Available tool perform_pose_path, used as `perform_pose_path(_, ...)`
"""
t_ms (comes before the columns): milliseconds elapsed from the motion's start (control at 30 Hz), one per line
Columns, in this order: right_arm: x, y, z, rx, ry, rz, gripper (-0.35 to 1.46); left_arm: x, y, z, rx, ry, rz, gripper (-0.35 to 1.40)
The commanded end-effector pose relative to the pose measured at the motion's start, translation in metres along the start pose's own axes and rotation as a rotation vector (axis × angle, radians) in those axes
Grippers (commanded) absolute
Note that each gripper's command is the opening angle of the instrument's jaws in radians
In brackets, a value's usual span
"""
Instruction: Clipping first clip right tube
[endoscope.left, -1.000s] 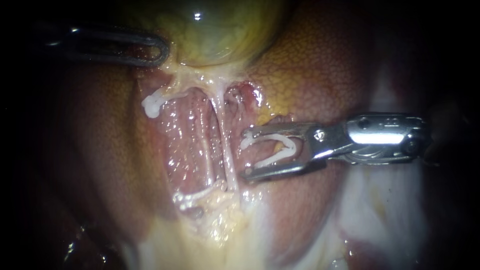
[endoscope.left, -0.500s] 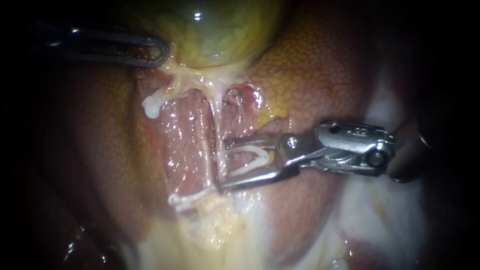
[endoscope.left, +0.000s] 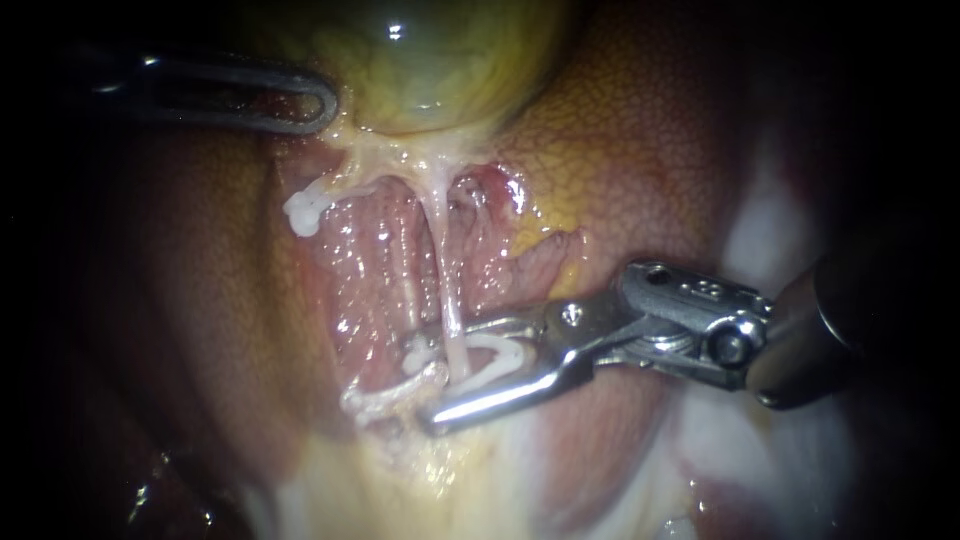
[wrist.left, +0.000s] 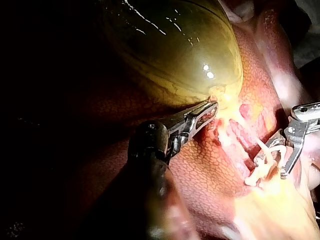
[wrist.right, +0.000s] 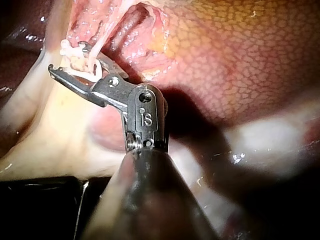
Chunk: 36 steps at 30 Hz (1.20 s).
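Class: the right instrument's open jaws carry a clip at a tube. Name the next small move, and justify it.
Probably close the jaws to set the clip. The right instrument has its open jaws straddling the right tube, and both tips seem to show just past it.

No legible text, labels, brands or numbers on liver (endoscope.left: 640, 150) or gallbladder (endoscope.left: 440, 60). Small stamped mark noted on right instrument (wrist.right: 67, 57) joint; not transcribed.

The centre is lit brightly; the margins are left in darkness. A black surface (wrist.right: 35, 210) is shown in the right wrist view.
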Motion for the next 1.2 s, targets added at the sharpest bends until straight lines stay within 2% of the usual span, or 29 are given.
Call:
perform_pose_path(33,0.0001,-0.0002,0.0002,0.004,0.004,0.005,0.39,0.0,0.0,0.0,0.0,0.0,0.0,-0.35)
perform_pose_path(300,0.0012,-0.0008,0.0007,0.009,0.016,0.028,0.3,0.0,0.0,0.0,0.0,0.0,0.0,-0.35)
perform_pose_path(700,0.0013,-0.0008,0.0005,0.014,0.015,0.058,-0.2,0.0,0.0,0.0,0.0,0.0,0.0,-0.35)
perform_pose_path(767,0.0014,-0.0007,0.0005,0.014,0.015,0.059,-0.35,0.0,0.0,0.0,0.0,0.0,0.0,-0.35)
perform_pose_path(1200,0.0014,-0.0002,0.0002,0.005,0.012,0.059,-0.35,0.0,-0.0001,0.0,0.0,0.0,0.0,-0.35)
